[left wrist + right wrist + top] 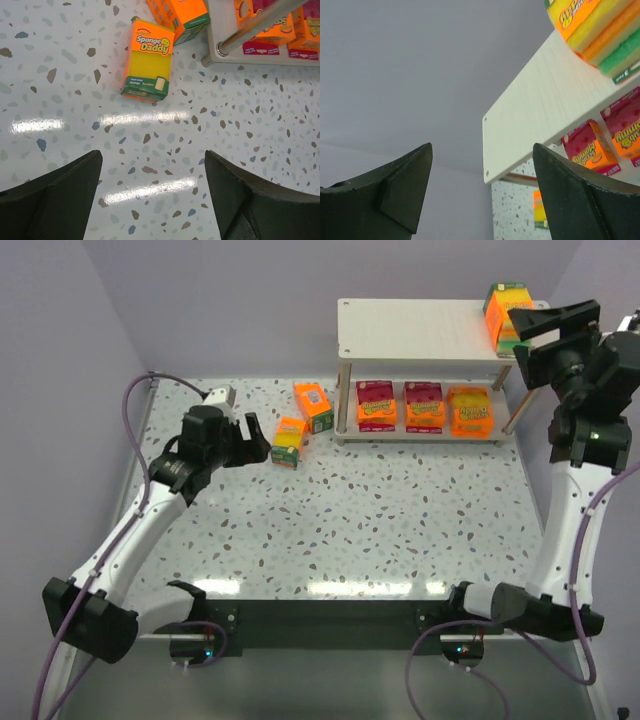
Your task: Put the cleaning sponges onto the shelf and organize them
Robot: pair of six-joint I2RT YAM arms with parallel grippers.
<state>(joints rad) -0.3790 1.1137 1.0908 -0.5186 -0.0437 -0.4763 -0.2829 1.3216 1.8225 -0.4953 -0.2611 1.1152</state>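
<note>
The shelf stands at the back of the table. One of the cleaning sponges stands on its top board at the right end, and three more lie side by side on the lower board. Two sponges lie on the table left of the shelf. My left gripper hovers open just left of the nearer pack, nothing between its fingers. My right gripper is open beside the top-board sponge, apart from it.
A thin shelf leg rises from the lower board's left corner, close to the farther loose pack. Purple walls close in behind and at both sides. Speckled tabletop stretches in front of the shelf.
</note>
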